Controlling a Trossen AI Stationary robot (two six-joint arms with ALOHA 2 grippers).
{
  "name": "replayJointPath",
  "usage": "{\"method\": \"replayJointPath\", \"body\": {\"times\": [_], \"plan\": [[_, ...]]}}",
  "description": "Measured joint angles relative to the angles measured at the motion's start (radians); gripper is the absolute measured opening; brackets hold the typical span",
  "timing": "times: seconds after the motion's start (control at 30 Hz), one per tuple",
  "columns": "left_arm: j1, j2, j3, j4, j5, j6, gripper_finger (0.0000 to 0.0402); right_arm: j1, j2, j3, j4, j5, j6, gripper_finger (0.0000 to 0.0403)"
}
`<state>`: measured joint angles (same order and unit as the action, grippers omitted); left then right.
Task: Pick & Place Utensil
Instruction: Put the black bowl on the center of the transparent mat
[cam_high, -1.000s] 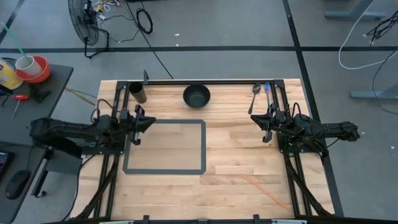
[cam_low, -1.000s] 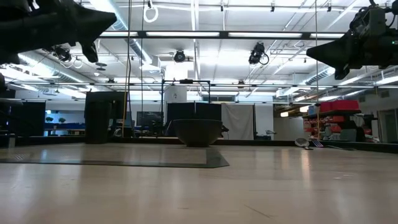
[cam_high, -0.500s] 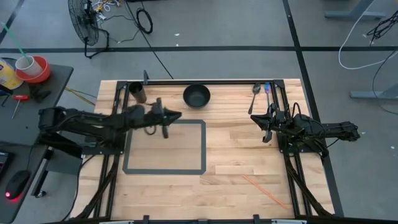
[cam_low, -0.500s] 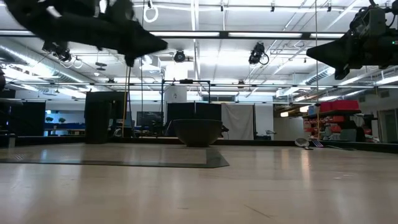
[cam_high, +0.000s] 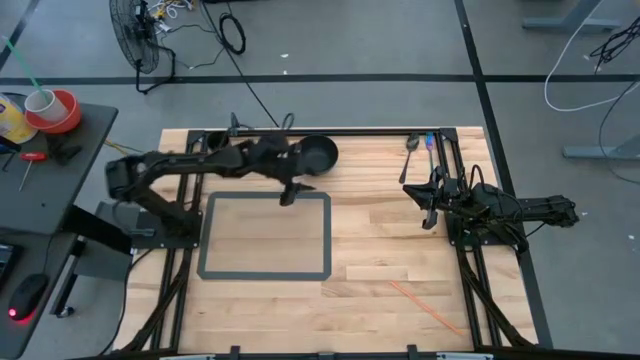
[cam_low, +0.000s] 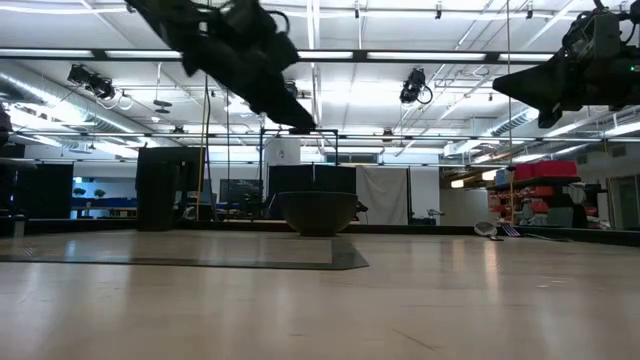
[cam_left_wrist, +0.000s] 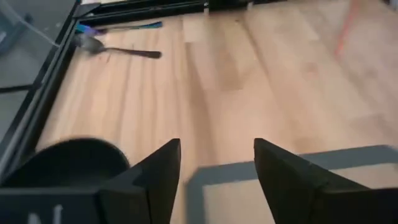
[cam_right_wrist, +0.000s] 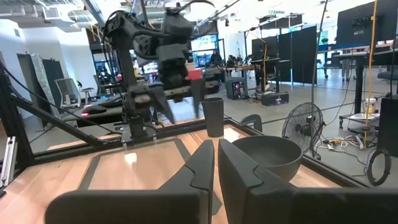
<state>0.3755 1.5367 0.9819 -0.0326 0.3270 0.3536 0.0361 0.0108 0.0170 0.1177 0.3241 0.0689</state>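
Observation:
A metal spoon and a blue-handled utensil lie flat at the table's far right corner; the left wrist view shows the spoon and the blue utensil too. A dark bowl stands at the far edge's middle. My left gripper hovers open in the air beside the bowl's near left side, seen open in its wrist view. My right gripper waits shut above the table's right side, near the utensils, and its wrist view shows the fingers together.
A grey tape rectangle marks the table's left middle. A dark cup stands at the far left, by the bowl. An orange stick lies near the near right edge. Black frame rails run along the table's sides.
My left arm has swung from the table's left side toward the right and the far edge, passing over the tape rectangle's far side, and now reaches beside the bowl, its gripper tipped downward. The right arm has kept still.

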Motion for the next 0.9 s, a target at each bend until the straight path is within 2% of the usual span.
{"method": "replayJointPath", "body": {"times": [0.17,0.33,0.73,0.9], "plan": [[0.045,0.136,0.119,-0.086,-0.02,0.076,0.0218,0.0,0.0,0.0,0.0,0.0,0.0,0.0027],[0.088,0.235,0.204,-0.158,-0.024,0.069,0.0218,0.0,0.0,0.0,0.0,0.0,0.0,0.0027],[0.119,0.344,0.207,-0.155,-0.052,0.06,0.0217,0.0,0.0,0.0,0.0,0.0,0.0,0.0027],[0.119,0.346,0.207,-0.161,-0.101,0.077,0.0199,0.0,0.0,0.0,0.0,0.0,0.0,0.0027]]}}
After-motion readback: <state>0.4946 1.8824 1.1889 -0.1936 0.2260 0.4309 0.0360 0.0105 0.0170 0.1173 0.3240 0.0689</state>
